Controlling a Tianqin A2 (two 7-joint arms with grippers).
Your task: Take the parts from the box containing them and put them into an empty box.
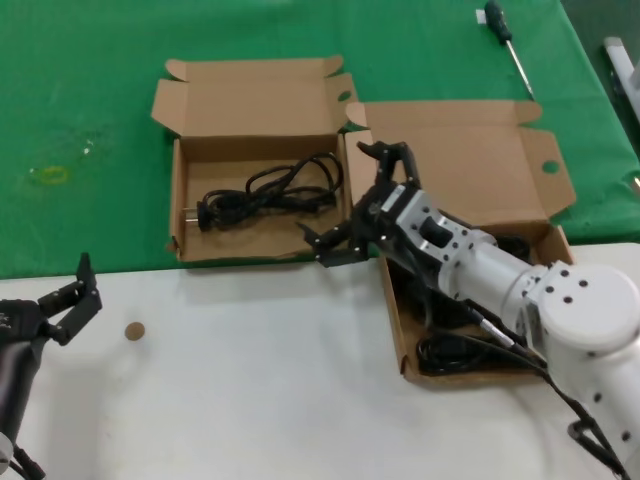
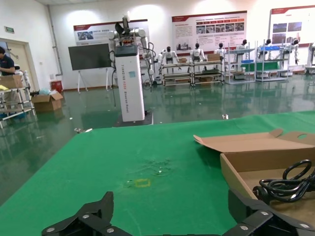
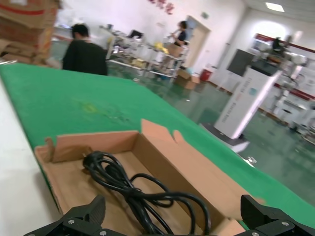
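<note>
Two boxes sit side by side where the green cloth (image 1: 90, 120) meets the white table (image 1: 250, 400), and you've got the right gripper (image 1: 362, 205) on the move right between them. Its fingers are spread wide apart with nothing in them, one tip up by the far inner corner of the big box (image 1: 470, 150), the other down near the small box's near right corner. The small box (image 1: 215, 105) is on the left, lid folded back to the far side, and it has a black cable (image 1: 265, 192) coiled inside with its plug pointing left. Your right wrist camera looks straight into that box and shows the same cable lying loose on the floor of it. The big box is on the right, mostly hidden under your right arm, but you can see more black cable (image 1: 455, 352) in its near end.

Your left gripper (image 1: 72, 297) is way off at the near left, over the white table, fingers apart and empty. There's a small brown disc (image 1: 134, 331) just right of it, and a screwdriver (image 1: 508, 45) lies at the far right on the cloth.
</note>
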